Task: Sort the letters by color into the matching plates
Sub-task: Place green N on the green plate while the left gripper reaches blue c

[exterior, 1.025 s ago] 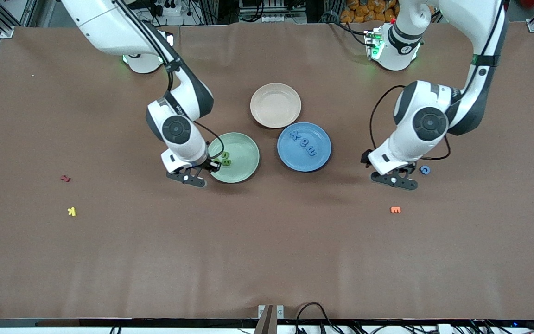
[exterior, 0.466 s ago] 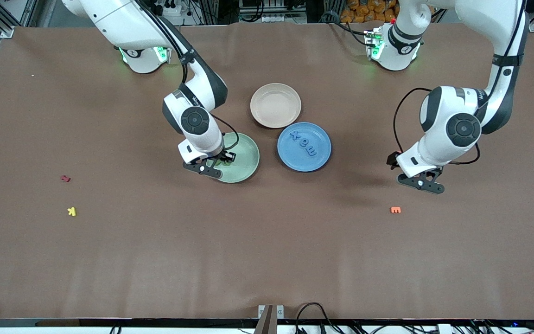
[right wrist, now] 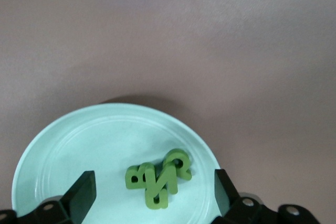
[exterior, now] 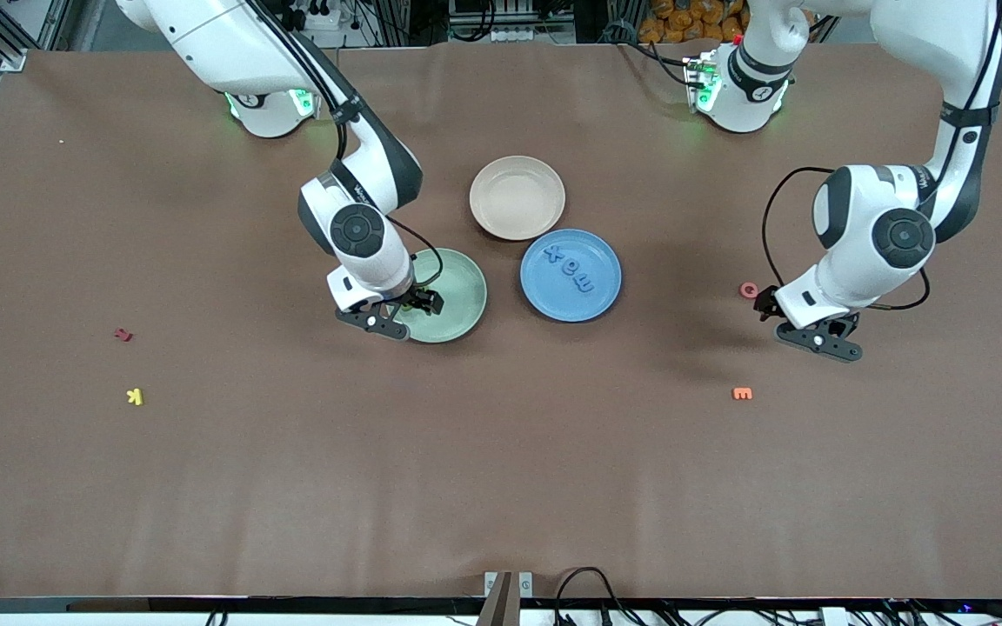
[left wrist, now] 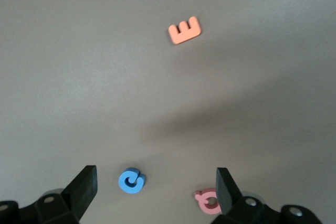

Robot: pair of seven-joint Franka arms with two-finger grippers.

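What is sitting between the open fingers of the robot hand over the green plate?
A pile of green letters on the green plate, seen between the right gripper's fingers in the right wrist view.

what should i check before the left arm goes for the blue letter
1. Left gripper jaws open, over the blue letter: ok.
2. Blue letter flat on the table, lined up between the jaws: ok.
3. Pink letter clear of the jaws: not ok, it lies right by one jaw.
4. Room in the blue plate: ok, three blue letters in it.
5. Right gripper jaws open over the green plate, green letters lying in it: ok.
6. All four green letters in: cannot tell, they are piled up.
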